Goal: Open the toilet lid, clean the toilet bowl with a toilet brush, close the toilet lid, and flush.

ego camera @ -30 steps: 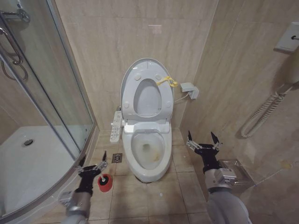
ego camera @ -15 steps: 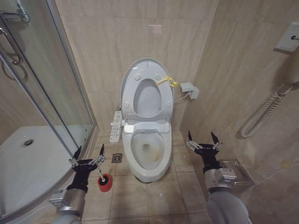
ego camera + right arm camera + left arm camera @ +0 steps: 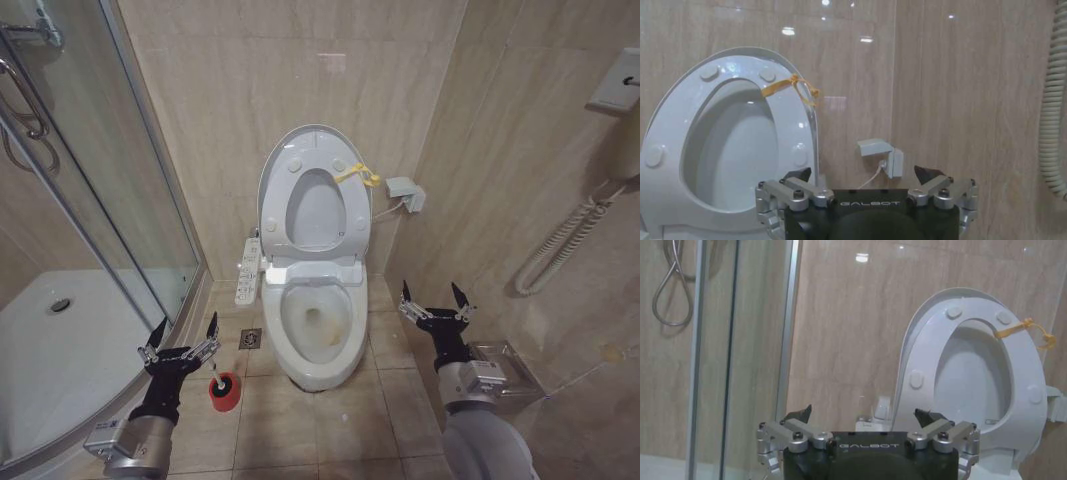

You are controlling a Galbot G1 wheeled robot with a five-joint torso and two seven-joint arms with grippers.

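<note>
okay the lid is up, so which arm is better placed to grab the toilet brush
Left, most likely. The left gripper hangs open just beside the brush in its red holder, on the bowl's left. The right gripper, also open, is across the bowl by the wall.

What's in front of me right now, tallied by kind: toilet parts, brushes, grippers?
Toilet parts: 3, namely toilet lid raised, seat raised, toilet bowl.
Brushes: 1, toilet brush in red holder.
Grippers: 2, left gripper, right gripper, both open.
Total: 6
</note>
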